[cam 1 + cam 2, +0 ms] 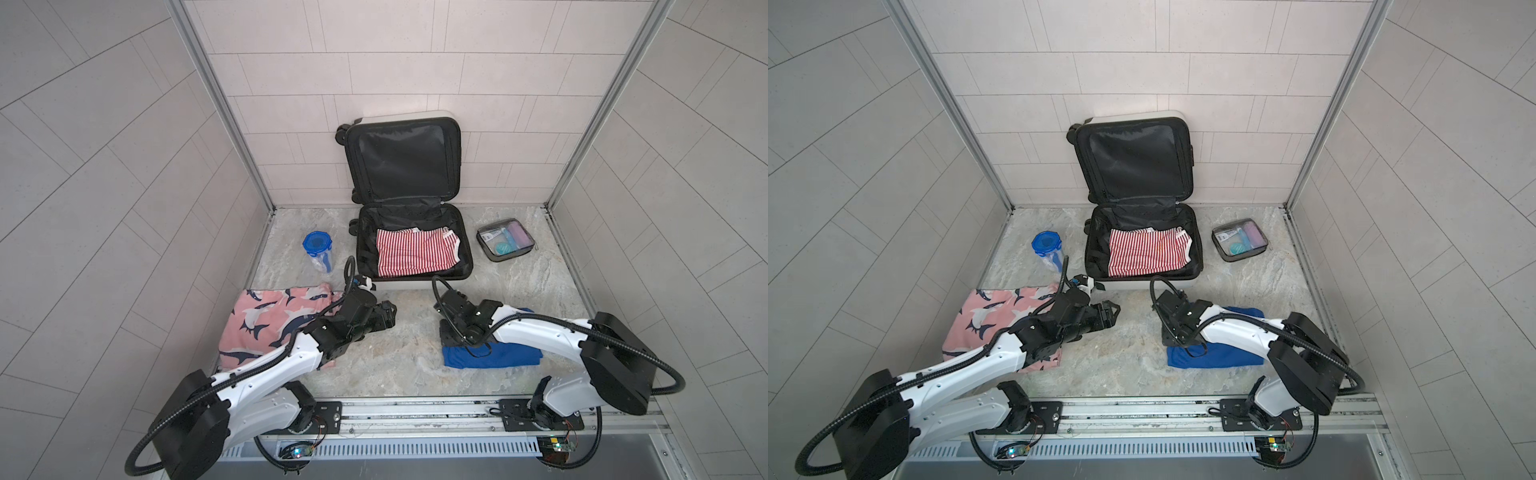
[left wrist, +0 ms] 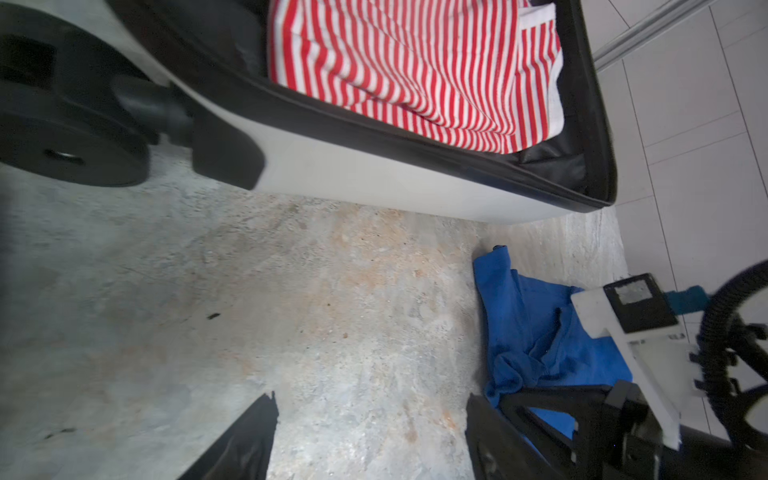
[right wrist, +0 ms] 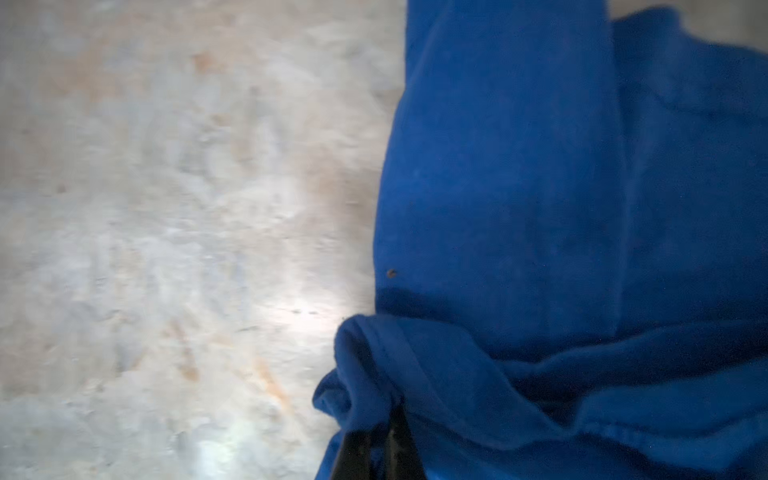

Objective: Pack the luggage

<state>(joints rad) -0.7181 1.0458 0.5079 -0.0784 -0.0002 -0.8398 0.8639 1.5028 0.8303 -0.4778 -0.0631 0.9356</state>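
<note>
The luggage (image 1: 407, 162) sits open at the back of the table (image 1: 395, 357), lid up vs. the wall. A red-white shirt (image 1: 415, 251) lies in the bottom half. The R gripper (image 3: 380, 432) is pinched tight on the edge of the blue cloth (image 1: 498, 357), near the front. The L gripper (image 2: 370, 415) has its jaws wide apart w/ nothing in them, over bare table in front of the luggage. The shark cloth (image 1: 270, 320) lies under the L arm. A jar (image 1: 318, 245) w/ a blue lid stands left of the luggage. A pouch (image 1: 505, 240) lies right of it.
</note>
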